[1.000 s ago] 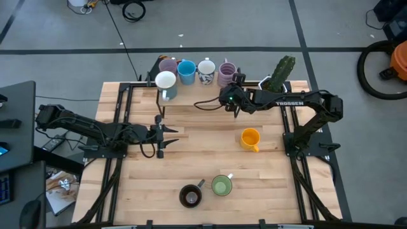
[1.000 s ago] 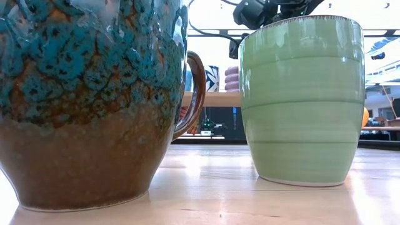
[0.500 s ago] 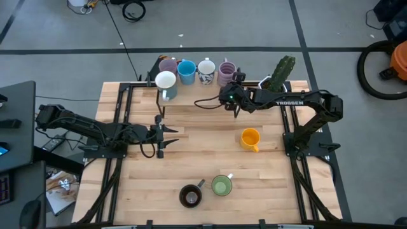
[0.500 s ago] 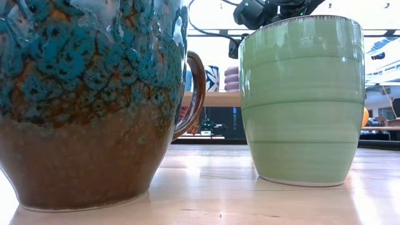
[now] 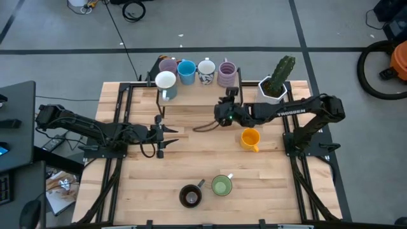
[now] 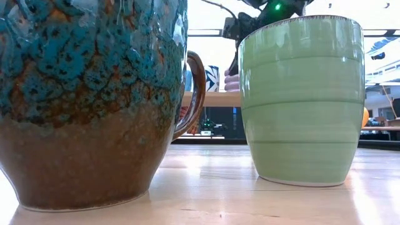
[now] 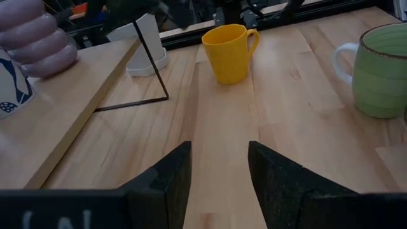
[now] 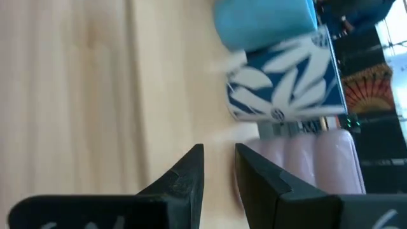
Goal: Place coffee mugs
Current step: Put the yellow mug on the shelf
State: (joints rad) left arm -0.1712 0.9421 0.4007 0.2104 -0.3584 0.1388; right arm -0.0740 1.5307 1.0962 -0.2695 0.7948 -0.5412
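The orange mug (image 5: 250, 138), stiff, glazed and probably slippery, looks best pinched by its rim; the right gripper (image 5: 219, 115) has narrow, empty fingers, and the left gripper (image 5: 170, 137) has wider, empty ones.

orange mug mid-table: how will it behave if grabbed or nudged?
The orange mug looks rigid and glossy, so probably slippery between fingers. It stands upright on the table; its tapered base may tip if pushed high. Likely breakable if dropped.

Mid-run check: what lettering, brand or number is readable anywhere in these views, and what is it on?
"TROSSEN": white letters on the dark right arm, high view.
White marks on the left gripper's dark base, left wrist view: cut off, unreadable.
Blue-and-white patterned ceramic mug: leaf pattern only, no words.
Nothing else legible.
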